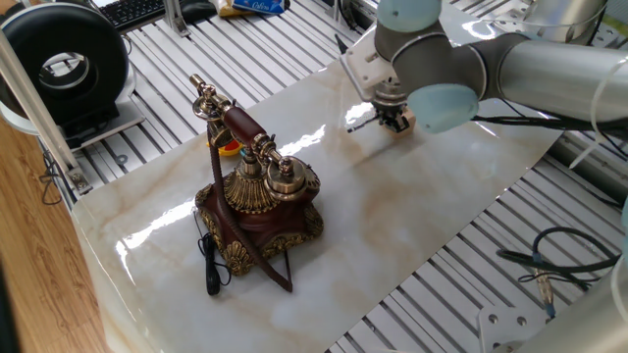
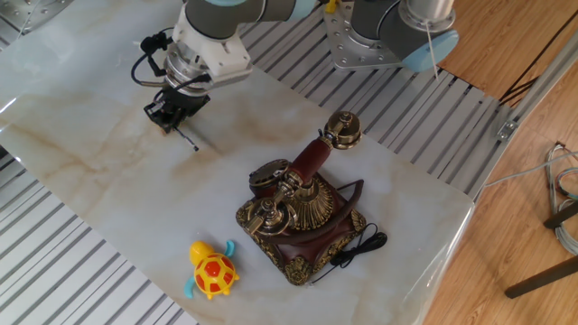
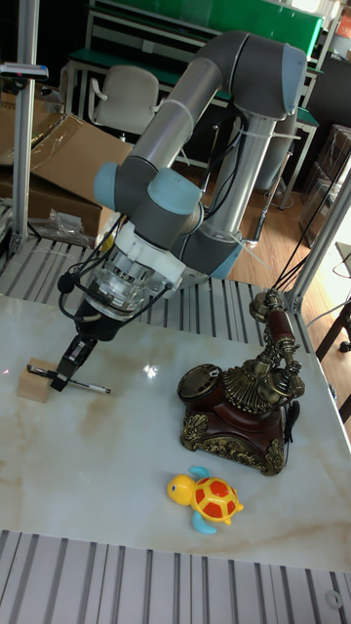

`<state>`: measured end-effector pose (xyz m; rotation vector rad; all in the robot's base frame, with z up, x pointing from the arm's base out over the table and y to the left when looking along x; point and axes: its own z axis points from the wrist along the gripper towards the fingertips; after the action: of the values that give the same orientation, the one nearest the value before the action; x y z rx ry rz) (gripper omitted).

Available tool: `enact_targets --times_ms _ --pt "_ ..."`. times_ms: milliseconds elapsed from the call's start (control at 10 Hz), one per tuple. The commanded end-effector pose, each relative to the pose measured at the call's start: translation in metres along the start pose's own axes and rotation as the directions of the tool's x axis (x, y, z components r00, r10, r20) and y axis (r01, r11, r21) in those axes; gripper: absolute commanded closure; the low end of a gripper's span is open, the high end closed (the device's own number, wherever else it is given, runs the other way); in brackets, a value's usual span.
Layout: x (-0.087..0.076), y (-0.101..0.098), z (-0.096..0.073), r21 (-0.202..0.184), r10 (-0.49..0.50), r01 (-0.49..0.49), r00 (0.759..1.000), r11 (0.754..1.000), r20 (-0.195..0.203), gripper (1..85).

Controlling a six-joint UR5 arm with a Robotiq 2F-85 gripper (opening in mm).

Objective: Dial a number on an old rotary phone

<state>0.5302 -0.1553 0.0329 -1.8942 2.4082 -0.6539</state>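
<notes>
**Gripper low at the wooden block, phone waiting well off to the side**

Here's the grey UR5 arm bent right down over the pale marble-patterned tabletop, and its black two-finger gripper sits low at the small pale wooden block. In the tall fixed view the block is at the gripper's tip, and a thin dark stick pokes out sideways from there, just above the marble. Are the jaws pinching that stick? They look drawn in close, but the fingers are small and dark against the block, so I cannot tell whether they grip it or merely stand beside it.

Now the ornate old rotary phone, dark reddish-brown body with gold filigree trim: it stands well apart from the jaws, nearer the table's other end. Its gold-ended handset lies up in the brass cradle, and the black cord trails down off the base onto the marble.

In front of the phone in the tall view lies a yellow toy turtle with an orange-red shell, apart from both.
</notes>
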Motion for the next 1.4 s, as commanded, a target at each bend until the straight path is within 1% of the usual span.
enact_targets --times_ms 0,200,300,400,600,700,1000,1100,1200,1300 --pt "-0.003 -0.002 0.002 0.011 0.009 -0.009 1.0 1.0 0.03 65.3" --pt "-0.008 0.0 0.001 -0.001 -0.01 0.01 0.999 1.0 0.054 37.7" --pt "-0.01 0.001 0.0 -0.004 -0.018 0.018 0.998 1.0 0.063 30.0" --pt "-0.009 0.001 -0.001 -0.008 -0.021 0.021 0.998 1.0 0.067 27.3" --pt "-0.011 0.002 -0.005 -0.018 -0.018 0.019 0.997 1.0 0.075 26.3" --pt "-0.011 0.001 -0.01 -0.026 -0.018 0.02 0.997 0.999 0.073 26.3" --pt "-0.012 -0.005 -0.047 -0.078 -0.007 0.011 0.999 0.997 0.05 24.0" --pt "-0.015 -0.006 -0.059 -0.106 0.007 -0.002 0.999 0.994 0.045 23.7" --pt "-0.019 -0.009 -0.072 -0.122 0.026 -0.022 0.999 0.992 0.032 23.7" --pt "-0.03 -0.012 -0.083 -0.137 0.072 -0.066 0.996 0.988 0.043 24.0"
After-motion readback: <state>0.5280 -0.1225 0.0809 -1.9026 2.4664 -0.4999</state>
